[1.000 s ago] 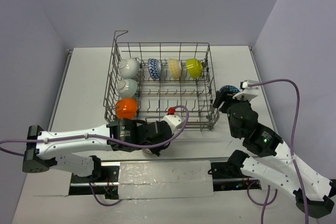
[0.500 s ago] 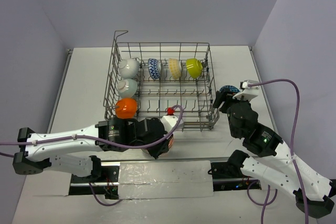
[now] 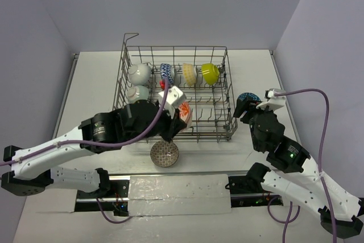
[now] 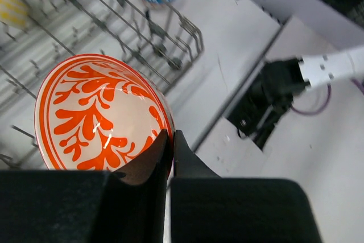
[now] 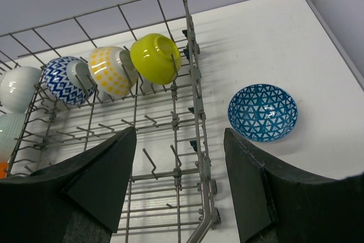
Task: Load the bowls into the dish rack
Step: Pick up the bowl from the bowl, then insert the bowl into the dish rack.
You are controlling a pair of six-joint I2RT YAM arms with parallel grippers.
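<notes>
My left arm reaches in from 8 o'clock, wrist raised over the 6 o'clock side of the dish rack (image 3: 177,47). My left gripper (image 4: 170,140) is pinched tight on the rim of the red-white bowl (image 4: 96,112), which hangs tilted on edge above the rack's wires. My right arm is folded at the rack's 3 o'clock side, with my right gripper (image 5: 179,140) spread wide and nothing between its fingers. Only the top view shows the grey bowl (image 3: 164,153), on the table at the rack's 6 o'clock. My right wrist view shows the blue patterned bowl (image 5: 263,112) whole, upright on the table at the rack's 3 o'clock. It also shows the lime bowl (image 5: 154,58), pale yellow bowl (image 5: 111,71) and blue-white bowl (image 5: 62,79) on edge in the far row.
</notes>
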